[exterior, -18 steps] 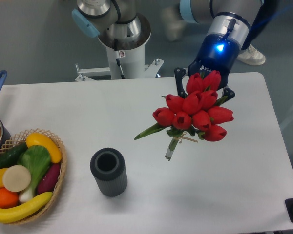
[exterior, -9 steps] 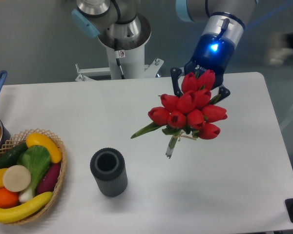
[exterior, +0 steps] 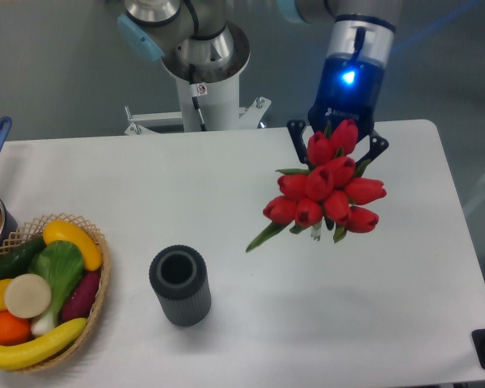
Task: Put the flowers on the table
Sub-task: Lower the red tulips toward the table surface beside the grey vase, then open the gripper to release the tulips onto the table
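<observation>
While the gripper (exterior: 336, 141) hangs over the far right part of the table (exterior: 404, 315), the bunch of red tulips (exterior: 327, 190) sits directly beneath it and toward the near side, blooms facing the camera and hiding most of the stems. Two dark fingers (exterior: 296, 136) show either side of the topmost blooms, and they look pressed onto the bunch somewhere behind the flowers, though the actual contact is covered, so I judge a hold rather than see it. One green leaf (exterior: 265, 236) trails out to the near left. With the stems seemingly running almost straight away from the lens, the bunch appears held above the white surface, not lying on it. Bare tabletop lies below, well apart from the dark ribbed vase (exterior: 179, 284) and the wicker basket (exterior: 97, 279) at the near left.
</observation>
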Available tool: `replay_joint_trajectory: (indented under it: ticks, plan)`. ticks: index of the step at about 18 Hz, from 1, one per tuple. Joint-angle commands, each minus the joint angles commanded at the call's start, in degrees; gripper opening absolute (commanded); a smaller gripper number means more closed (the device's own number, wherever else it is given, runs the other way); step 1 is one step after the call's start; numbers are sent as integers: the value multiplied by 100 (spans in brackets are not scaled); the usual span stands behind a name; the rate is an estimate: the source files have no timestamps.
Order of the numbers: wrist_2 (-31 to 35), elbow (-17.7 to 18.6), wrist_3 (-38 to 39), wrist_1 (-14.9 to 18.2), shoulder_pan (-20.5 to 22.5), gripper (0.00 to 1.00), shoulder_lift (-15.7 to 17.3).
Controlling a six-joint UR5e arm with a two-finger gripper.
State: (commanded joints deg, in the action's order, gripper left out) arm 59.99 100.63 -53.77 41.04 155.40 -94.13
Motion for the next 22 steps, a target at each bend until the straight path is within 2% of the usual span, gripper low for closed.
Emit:
replay_joint_trajectory:
  ticks: [4,7,10,13,16,20,22]
  plan:
    - [1337,167,-546,35,-440,22,-245]
    - [2189,255,-914,62,-616,22,-465]
    - [2709,387,-1143,342,-713,22,-589]
    - [3393,501,-1714,387,-731,22,-790]
    - [4159,510,-1856,404,-871,22,-1185]
    - [4266,431,-1856,369,-959,22,-1660]
    - [4249,396,-1856,369,-985,22,-1766]
